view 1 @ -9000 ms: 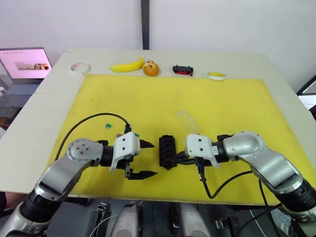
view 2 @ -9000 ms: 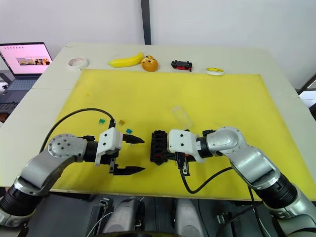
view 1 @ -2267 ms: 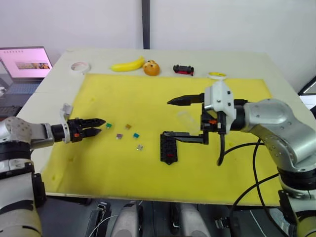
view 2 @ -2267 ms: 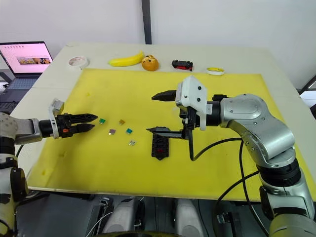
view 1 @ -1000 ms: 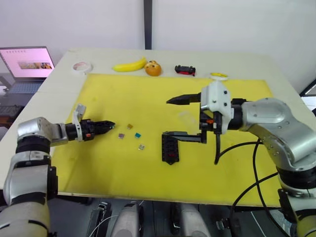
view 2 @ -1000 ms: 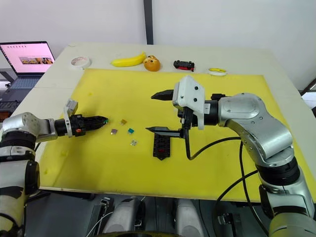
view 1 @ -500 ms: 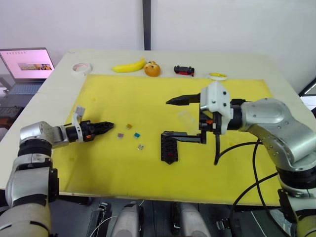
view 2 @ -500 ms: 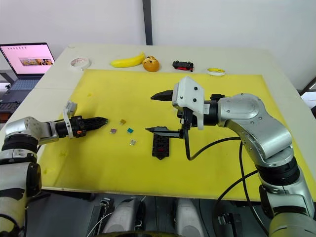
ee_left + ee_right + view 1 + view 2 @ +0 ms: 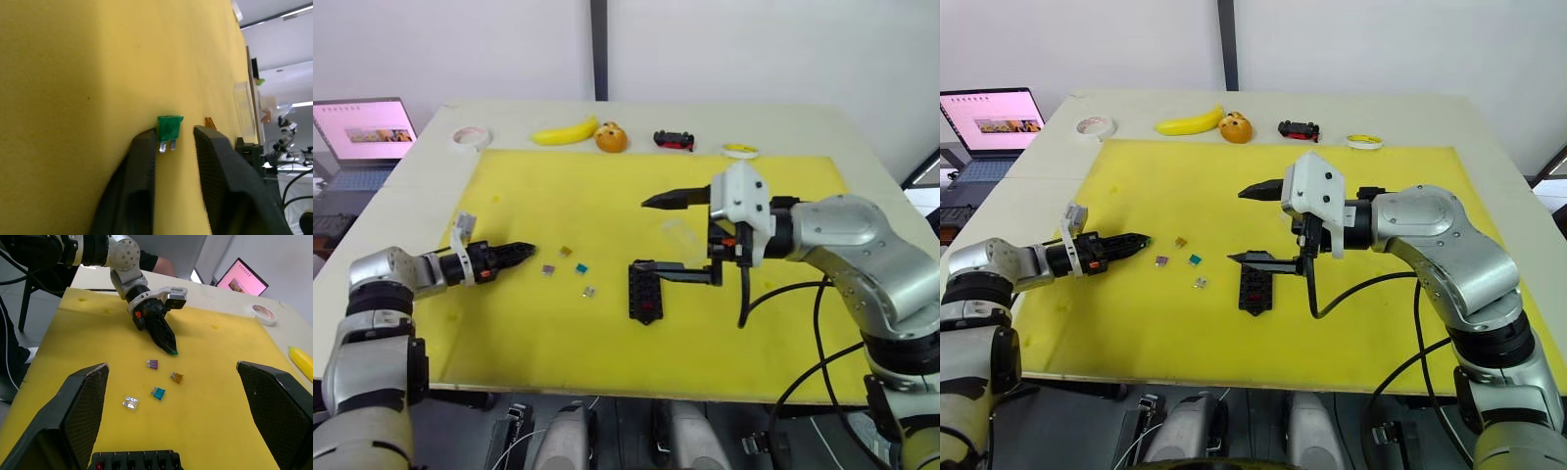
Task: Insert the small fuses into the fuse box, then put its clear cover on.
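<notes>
One green fuse sits between the left gripper fingers, touching one finger with a gap to the other. It looks like a pinch not yet closed, and I can't tell if the fuse is lifted or resting on the yellow mat. The low, near-flat approach fits a part that small.

Four loose fuses lie just off its tip, toward 3 o'clock in the head view: purple fuse, brown fuse, teal fuse and grey-white fuse. They're spread out, likely so each can be picked singly.

Right gripper hangs wide open over the fuse box, lower finger just above its far end. It's holding nothing; probably parked there to steady the box or take a handoff.

A red fuse seems already seated at one end of the box, though most of the box is cut off in the right wrist view and its slots are too small to read from the head.

The clear cover lies at about 1 o'clock from the box, partly behind the right gripper and barely visible.

At 12 o'clock, along the table's far edge and off the mat: tape roll, banana, toy car.
</notes>
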